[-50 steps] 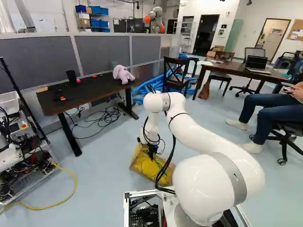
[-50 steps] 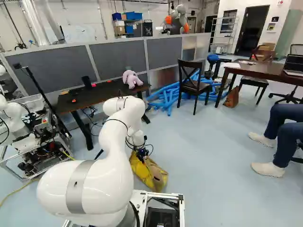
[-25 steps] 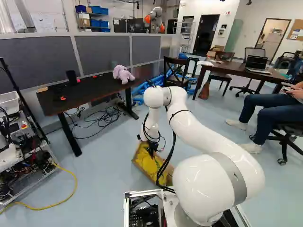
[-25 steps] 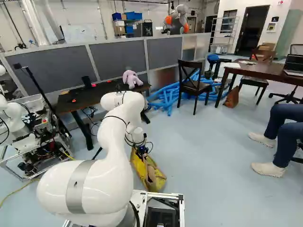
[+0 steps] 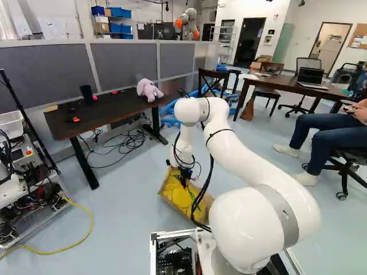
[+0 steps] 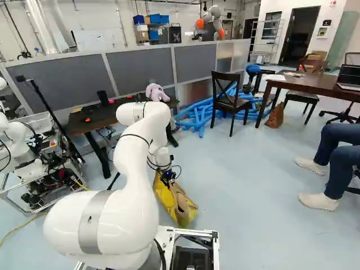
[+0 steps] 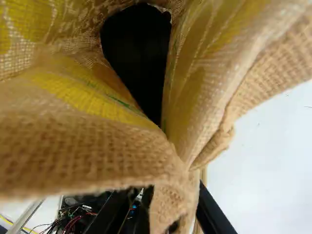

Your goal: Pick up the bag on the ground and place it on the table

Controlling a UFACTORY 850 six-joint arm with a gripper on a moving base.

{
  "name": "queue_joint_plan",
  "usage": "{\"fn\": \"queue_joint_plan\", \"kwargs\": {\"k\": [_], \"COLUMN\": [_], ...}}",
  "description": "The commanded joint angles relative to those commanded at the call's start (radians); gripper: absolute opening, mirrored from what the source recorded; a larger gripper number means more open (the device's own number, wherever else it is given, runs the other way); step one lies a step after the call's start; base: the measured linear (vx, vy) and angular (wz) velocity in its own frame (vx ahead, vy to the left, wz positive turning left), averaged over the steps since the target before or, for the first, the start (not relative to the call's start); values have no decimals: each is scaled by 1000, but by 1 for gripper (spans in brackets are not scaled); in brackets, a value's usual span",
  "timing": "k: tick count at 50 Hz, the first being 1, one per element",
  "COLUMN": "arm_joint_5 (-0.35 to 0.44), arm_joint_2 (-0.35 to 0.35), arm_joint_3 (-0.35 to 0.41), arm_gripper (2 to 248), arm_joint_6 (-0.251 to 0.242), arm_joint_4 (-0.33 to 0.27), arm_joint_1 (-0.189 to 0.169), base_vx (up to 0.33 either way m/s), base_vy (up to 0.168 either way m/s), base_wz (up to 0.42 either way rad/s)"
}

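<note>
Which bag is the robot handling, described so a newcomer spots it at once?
Follow the big white arm to its black gripper, closed on tan burlap. That burlap edges the open mouth of a bag with yellow sides. Yellow sets it apart from the brown bag-like thing near the dark table.

1. Yellow print on the bag, plus tan burlap weave, a few green streaks and a pretty much black inside.
2. Glossy white on the arm, with a grey band.
3. Pale lilac for the plush, bright blue for the noodles.
4. Dark reddish brown on the far table.
5. Grey partition, light blue-grey floor, bright yellow cable.
6. White and orange on another robot, lol.
</note>
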Motion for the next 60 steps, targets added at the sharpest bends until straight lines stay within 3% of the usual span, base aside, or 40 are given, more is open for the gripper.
{"fn": "queue_joint_plan", "kwargs": {"k": [27, 60], "arm_joint_5": [0, 13], "arm_joint_2": [104, 243], "arm_joint_3": [91, 239], "arm_gripper": [21, 21], "arm_joint_6": [0, 0], "arm_joint_4": [0, 0], "arm_joint_1": [2, 60], "base_vx": [0, 0], "base_vy": [0, 0], "base_wz": [0, 0]}}
